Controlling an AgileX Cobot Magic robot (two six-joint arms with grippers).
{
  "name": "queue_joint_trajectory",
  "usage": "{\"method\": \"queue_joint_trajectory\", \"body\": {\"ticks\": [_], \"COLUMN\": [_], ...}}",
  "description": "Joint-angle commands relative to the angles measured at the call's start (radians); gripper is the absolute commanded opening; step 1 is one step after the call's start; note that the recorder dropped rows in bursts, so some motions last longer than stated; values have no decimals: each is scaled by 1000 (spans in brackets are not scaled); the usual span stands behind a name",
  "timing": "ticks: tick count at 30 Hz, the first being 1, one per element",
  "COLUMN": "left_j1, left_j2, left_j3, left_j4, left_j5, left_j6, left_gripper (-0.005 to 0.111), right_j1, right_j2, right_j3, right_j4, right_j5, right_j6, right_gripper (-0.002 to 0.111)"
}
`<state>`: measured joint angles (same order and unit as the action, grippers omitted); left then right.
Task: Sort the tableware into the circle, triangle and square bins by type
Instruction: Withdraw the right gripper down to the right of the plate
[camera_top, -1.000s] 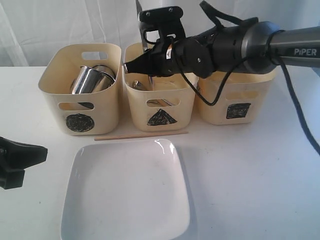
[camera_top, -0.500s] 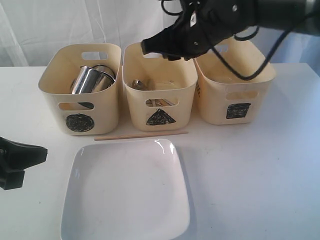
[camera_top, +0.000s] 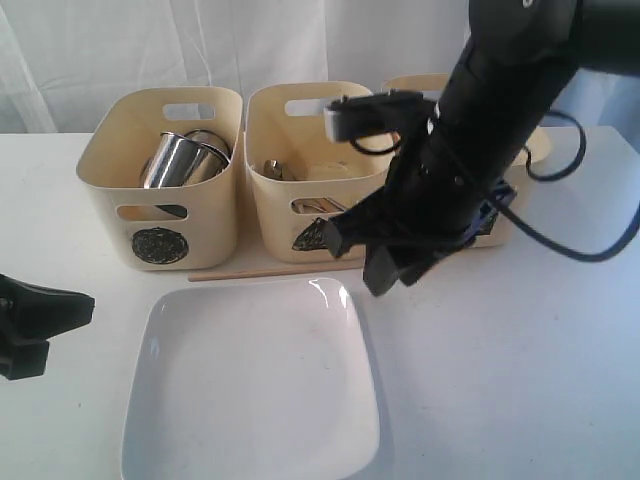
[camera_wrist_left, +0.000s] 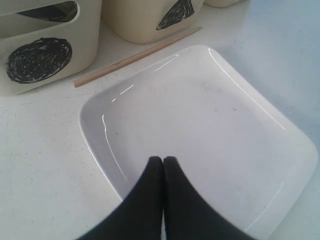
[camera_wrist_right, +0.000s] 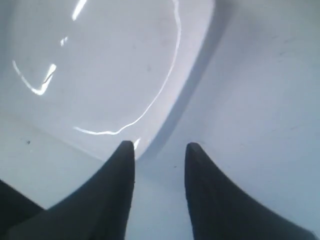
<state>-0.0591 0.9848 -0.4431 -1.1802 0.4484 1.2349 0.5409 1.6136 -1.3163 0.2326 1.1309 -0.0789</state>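
Observation:
The large white square plate (camera_top: 250, 385) lies empty on the table in front of the bins. One thin wooden chopstick (camera_top: 280, 271) rests between it and the bins. My right gripper (camera_top: 385, 280) hangs open just off the plate's far right corner (camera_wrist_right: 100, 65), nothing between its fingers (camera_wrist_right: 160, 147). At the left edge my left gripper (camera_top: 75, 305) is shut and empty, its tips (camera_wrist_left: 163, 160) left of the plate. Two steel mugs (camera_top: 180, 160) lean in the circle bin (camera_top: 165, 215). Steel cutlery (camera_top: 272, 168) shows in the triangle bin (camera_top: 300, 190).
The right arm covers most of the square bin (camera_top: 537, 148), so its contents are hidden. The chopstick (camera_wrist_left: 137, 52) lies right against the fronts of the circle-marked bin (camera_wrist_left: 39, 59) and the triangle-marked bin (camera_wrist_left: 175, 12). White table runs to the right of the plate.
The right arm has swung down from above the triangle bin to the table in front of it, beside the plate's far right corner. The left gripper has not moved.

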Motion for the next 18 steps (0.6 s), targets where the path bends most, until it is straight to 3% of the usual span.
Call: {"method": "queue_joint_trajectory", "body": {"ticks": [1, 10, 16, 18], "left_j1": [1, 1, 1, 1], "left_j2": [-7, -7, -7, -7], "left_j3": [4, 4, 4, 4], "left_j4": [-5, 0, 0, 0], "left_j5": [17, 19, 22, 22], "left_j6": [-2, -5, -5, -5], "left_gripper": [0, 0, 0, 0], "right_j1": [-3, -3, -10, -16], "right_j2": [-15, -57, -55, -55], "right_j3": [124, 342, 453, 479], "right_j4": [71, 137, 224, 242], "right_j5": [-110, -383, -478, -499], "right_j6": [-54, -54, -61, -61], "right_gripper": [32, 33, 51, 51]}}
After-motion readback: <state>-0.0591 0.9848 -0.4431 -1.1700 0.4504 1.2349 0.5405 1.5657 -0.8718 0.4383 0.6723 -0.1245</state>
